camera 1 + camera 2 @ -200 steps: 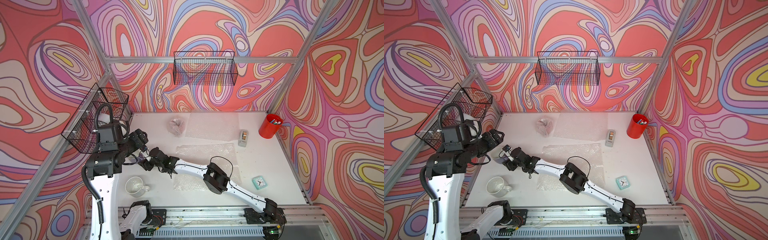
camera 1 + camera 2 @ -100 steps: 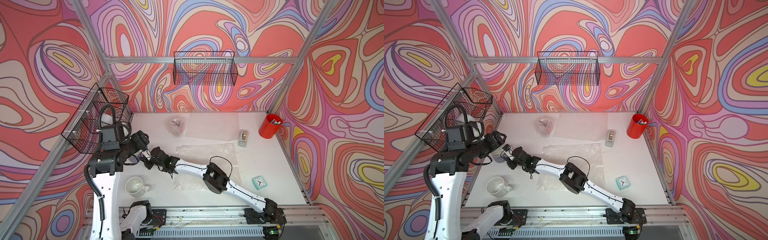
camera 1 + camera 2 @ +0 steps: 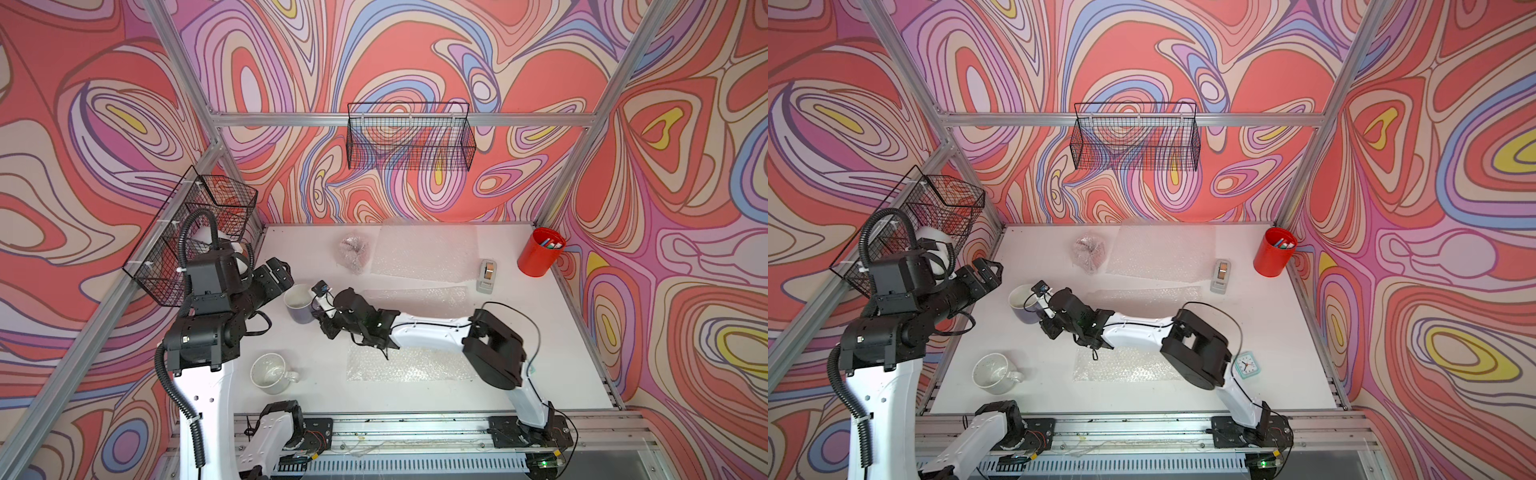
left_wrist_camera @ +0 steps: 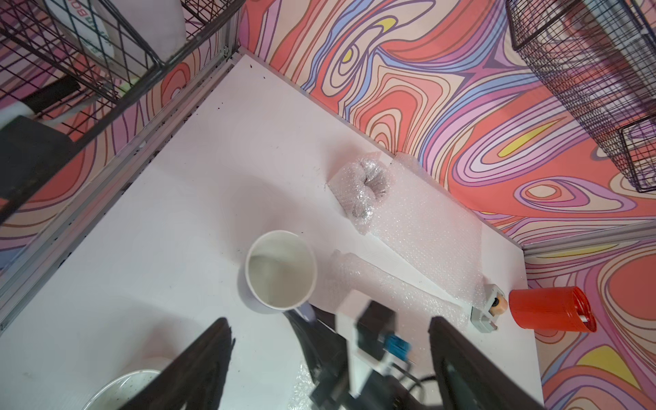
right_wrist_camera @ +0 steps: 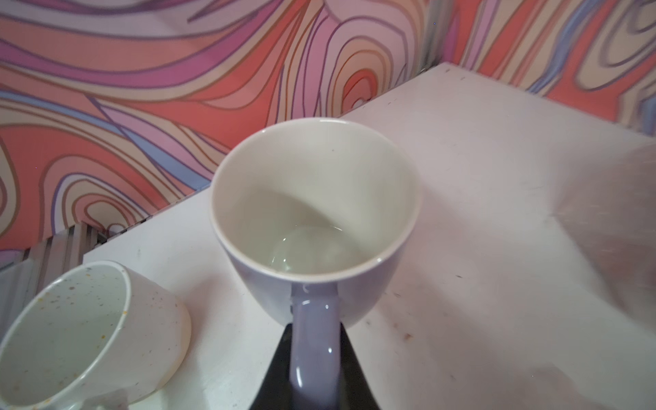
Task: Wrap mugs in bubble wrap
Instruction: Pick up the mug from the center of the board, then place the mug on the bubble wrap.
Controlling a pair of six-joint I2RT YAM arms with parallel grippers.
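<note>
A lavender mug [image 3: 298, 302] [image 3: 1025, 302] [image 4: 280, 269] with a white inside is held up in the air over the table's left. My right gripper [image 3: 318, 308] [image 3: 1044, 309] [image 5: 314, 372] is shut on its handle [image 5: 314, 340]. My left gripper [image 3: 278, 270] [image 3: 988, 270] [image 4: 328, 355] hangs open above and left of this mug, holding nothing. A speckled white mug [image 3: 270, 372] [image 5: 71, 337] sits front left. Bubble wrap sheets [image 3: 399, 365] lie at the back [image 3: 424, 253], in the middle [image 3: 415, 295] and under the right forearm. A bundle wrapped in bubble wrap [image 3: 354, 249] [image 4: 364, 184] rests at the back.
A red pen cup [image 3: 539, 251] and a tape dispenser [image 3: 487, 276] stand back right. A small clock [image 3: 1248, 363] lies at the right. Wire baskets hang on the back wall [image 3: 409, 139] and the left wall [image 3: 195, 232], close above my left arm.
My right gripper's jaws have closed on the lavender mug's handle. The left gripper has opened a little wider and the mug now shows clear of it.
</note>
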